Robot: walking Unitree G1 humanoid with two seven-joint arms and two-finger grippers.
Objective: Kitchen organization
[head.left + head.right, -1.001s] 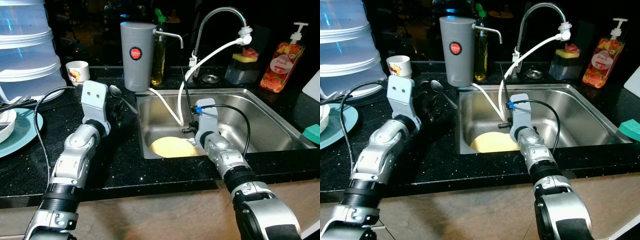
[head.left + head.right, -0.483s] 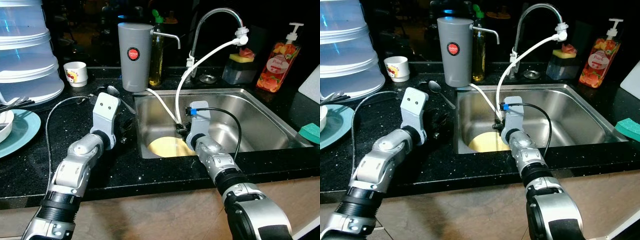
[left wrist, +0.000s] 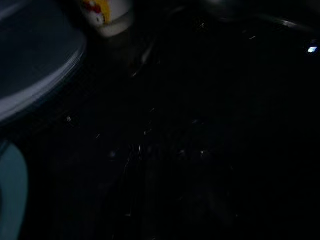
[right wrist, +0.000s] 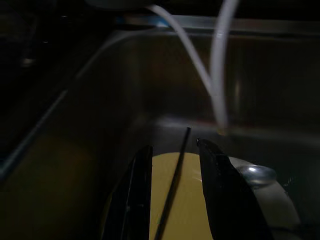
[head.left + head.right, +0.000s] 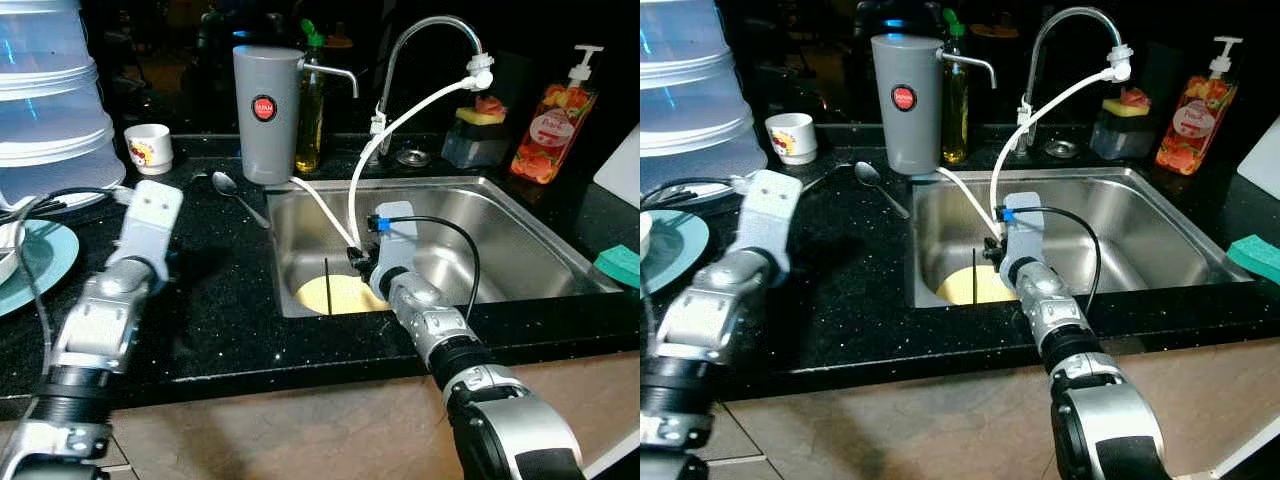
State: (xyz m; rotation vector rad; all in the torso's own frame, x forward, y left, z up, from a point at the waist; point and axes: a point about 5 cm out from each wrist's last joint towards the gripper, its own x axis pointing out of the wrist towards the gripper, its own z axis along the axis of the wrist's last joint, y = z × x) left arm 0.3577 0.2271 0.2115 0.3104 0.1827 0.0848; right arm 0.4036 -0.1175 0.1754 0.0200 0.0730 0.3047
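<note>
The right gripper reaches down into the sink, its two black fingers slightly parted and clear of a thin dark stick lying in the sink. Directly below the fingers lies a yellow plate on the sink floor, and the stick lies across it. Just beyond the fingertips two white hoses hang down into the basin, one of them running up to the tap behind the sink.

The left gripper is hidden beyond its grey wrist block, which is held above the black counter, well to the left of the sink, so its fingers' state cannot be told. Ahead of that wrist are a small white cup and a spoon lying on the counter, with a grey jug behind the spoon. To its left a blue-green plate sits in front of stacked clear tubs. Far right of the tap stands a soap bottle, and a green sponge rests at the sink's right edge.
</note>
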